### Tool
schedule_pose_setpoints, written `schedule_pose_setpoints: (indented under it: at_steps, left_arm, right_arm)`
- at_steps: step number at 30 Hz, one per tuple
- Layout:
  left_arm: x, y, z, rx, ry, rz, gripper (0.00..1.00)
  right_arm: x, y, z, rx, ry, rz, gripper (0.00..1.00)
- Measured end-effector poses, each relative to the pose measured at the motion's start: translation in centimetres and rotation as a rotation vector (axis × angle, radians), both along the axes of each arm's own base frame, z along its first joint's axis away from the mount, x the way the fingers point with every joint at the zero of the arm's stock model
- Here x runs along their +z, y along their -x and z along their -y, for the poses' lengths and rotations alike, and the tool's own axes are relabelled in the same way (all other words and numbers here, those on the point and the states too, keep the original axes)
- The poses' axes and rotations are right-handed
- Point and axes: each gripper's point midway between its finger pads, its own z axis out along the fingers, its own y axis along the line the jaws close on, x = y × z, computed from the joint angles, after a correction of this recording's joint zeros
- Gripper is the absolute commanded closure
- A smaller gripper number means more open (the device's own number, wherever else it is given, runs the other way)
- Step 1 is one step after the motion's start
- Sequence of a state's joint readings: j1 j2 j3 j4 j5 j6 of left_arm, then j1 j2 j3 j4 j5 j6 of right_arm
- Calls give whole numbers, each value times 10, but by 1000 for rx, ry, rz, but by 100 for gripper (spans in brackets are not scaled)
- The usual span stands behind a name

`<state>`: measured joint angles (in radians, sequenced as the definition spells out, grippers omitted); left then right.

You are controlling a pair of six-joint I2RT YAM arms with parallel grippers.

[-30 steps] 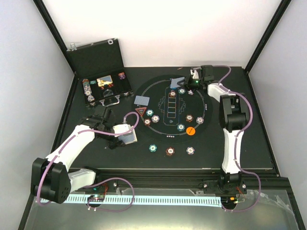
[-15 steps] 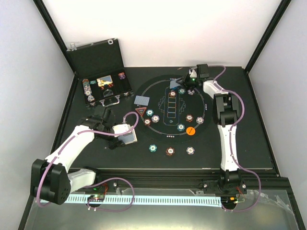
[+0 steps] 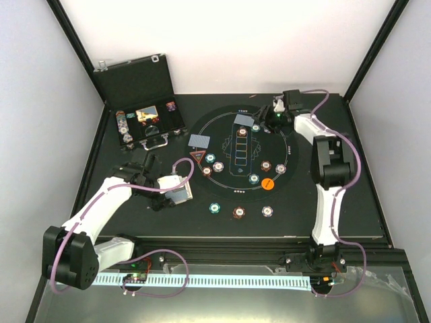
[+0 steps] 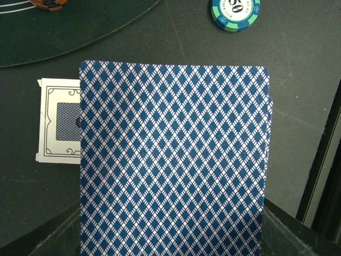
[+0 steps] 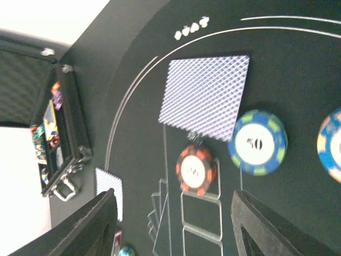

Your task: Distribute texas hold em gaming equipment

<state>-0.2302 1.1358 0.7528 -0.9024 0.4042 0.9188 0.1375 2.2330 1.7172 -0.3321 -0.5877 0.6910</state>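
Note:
My left gripper (image 3: 172, 188) is shut on a stack of playing cards (image 4: 173, 160) with blue diamond backs; the stack hides the fingers in the left wrist view. A white bordered card (image 4: 58, 128) box lies under it. My right gripper (image 5: 176, 229) stands open and empty over the far side of the mat (image 3: 222, 180). Just ahead of it lie a single card (image 5: 205, 96), a blue-green 50 chip (image 5: 258, 143) and a red chip (image 5: 196, 169). Another card (image 3: 199, 140) and the red triangle marker (image 3: 198, 157) lie at the mat's left edge.
The black case (image 3: 145, 121) stands open at the back left with chips inside. Several chips sit on the mat, with an orange disc (image 3: 267, 182). Three more chips (image 3: 238, 212) line up in front of the mat. A teal chip (image 4: 235, 10) lies near the left gripper.
The right gripper has opened and let go of the card, which now lies flat on the far side of the mat; the gripper drew back slightly to the right. The left arm has not moved.

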Motion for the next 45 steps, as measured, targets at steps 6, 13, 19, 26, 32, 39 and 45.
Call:
schedule_pose_setpoints:
  at_steps: [6, 13, 19, 26, 32, 39, 45]
  left_arm:
    - [0, 2, 0, 0, 0, -5, 99]
    - [2, 2, 0, -1, 5, 1, 99]
    - [2, 2, 1, 0, 10, -1, 98]
    - [3, 3, 4, 2, 27, -8, 98]
    - [6, 2, 5, 4, 33, -4, 98]
    - [7, 1, 5, 4, 35, -1, 98]
    - [7, 1, 5, 4, 35, 0, 98]
  right_arm:
    - [26, 73, 2, -3, -21, 46, 27]
    - [9, 206, -97, 222, -124, 7, 13]
    - [18, 291, -161, 403, -251, -15, 10]
    - [42, 337, -210, 530, -383, -11, 13]
    - [32, 348, -240, 576, -425, -66, 21]
    - [34, 348, -270, 617, -465, -90, 27]
    - [35, 351, -288, 656, -491, -102, 33]
